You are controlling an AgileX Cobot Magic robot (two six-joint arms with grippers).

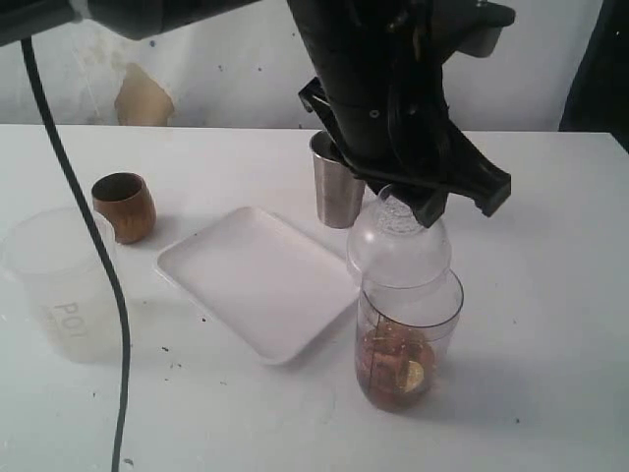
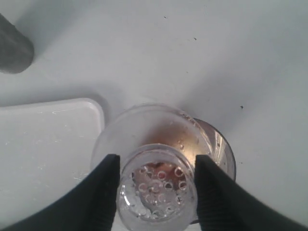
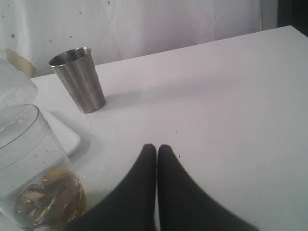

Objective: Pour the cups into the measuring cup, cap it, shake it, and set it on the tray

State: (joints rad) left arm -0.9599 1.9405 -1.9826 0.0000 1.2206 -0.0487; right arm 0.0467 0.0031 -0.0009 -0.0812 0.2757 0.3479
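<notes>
Your left claw (image 2: 157,168) is squeezing the clear lid (image 1: 397,246) above the measuring cup (image 1: 409,339); your right claw (image 3: 157,150) is hanging shut, empty

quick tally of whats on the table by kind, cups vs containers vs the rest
drinking cups: 2 (wooden cup, steel tumbler)
plastic containers: 2 (measuring cup, frosted container)
caps: 1 (domed cap, held above the measuring cup)
trays: 1 (tray)
total: 6

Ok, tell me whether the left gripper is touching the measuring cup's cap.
Touching: left wrist view shows the left gripper clamped on the cap, no gap either side.
</notes>
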